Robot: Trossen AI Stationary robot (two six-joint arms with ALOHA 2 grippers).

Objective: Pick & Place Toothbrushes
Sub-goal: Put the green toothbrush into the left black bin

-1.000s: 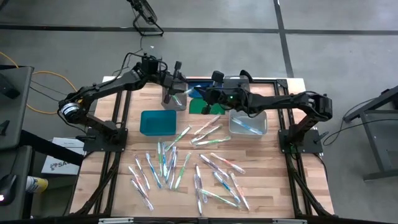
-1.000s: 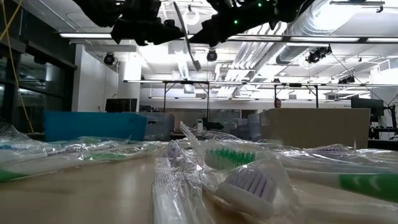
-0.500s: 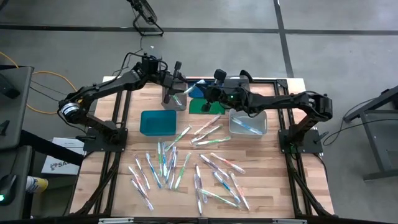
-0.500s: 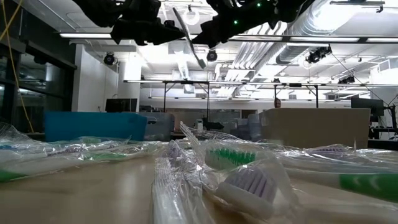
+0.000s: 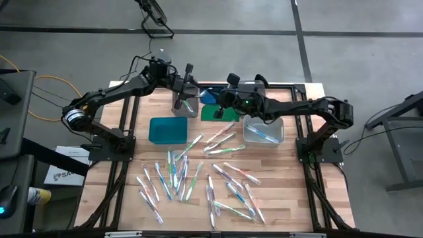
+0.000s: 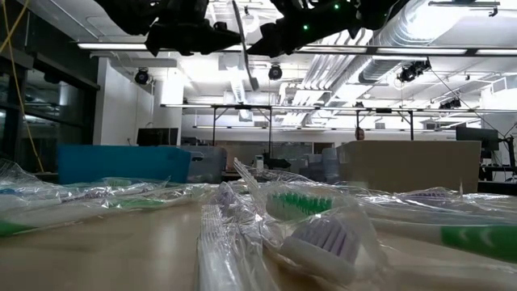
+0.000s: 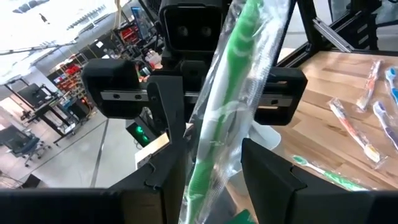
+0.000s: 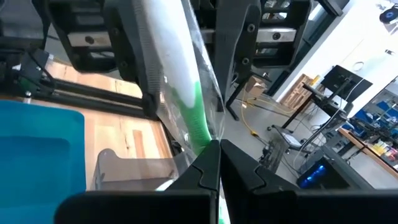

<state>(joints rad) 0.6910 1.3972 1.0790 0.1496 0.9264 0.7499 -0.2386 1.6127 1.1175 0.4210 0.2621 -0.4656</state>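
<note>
The left gripper [image 5: 190,87] hangs above the far edge of the table [image 5: 132,198], over the clear bin [image 5: 186,106], its fingers [image 7: 168,124] standing part-way apart on either side of a wrapped green toothbrush [image 7: 227,93]; whether they press on the wrapper cannot be told. Just below and to its left, toward the near side, sits the teal bin [image 5: 168,130], with bare wood around its outer edges. Facing the left gripper, almost touching, the right gripper [image 5: 218,99] is clamped tight on the middle of the same toothbrush [image 8: 186,93], which spans the short gap between the two, well above the tabletop. Under the right gripper lie the flat blue and green lids [image 5: 213,109]; beside its arm a second clear bin [image 5: 264,129] holds one toothbrush. The loose toothbrushes [image 5: 198,178] are scattered across the near half of the table, well apart from both grippers, with open wood toward both side edges.
</note>
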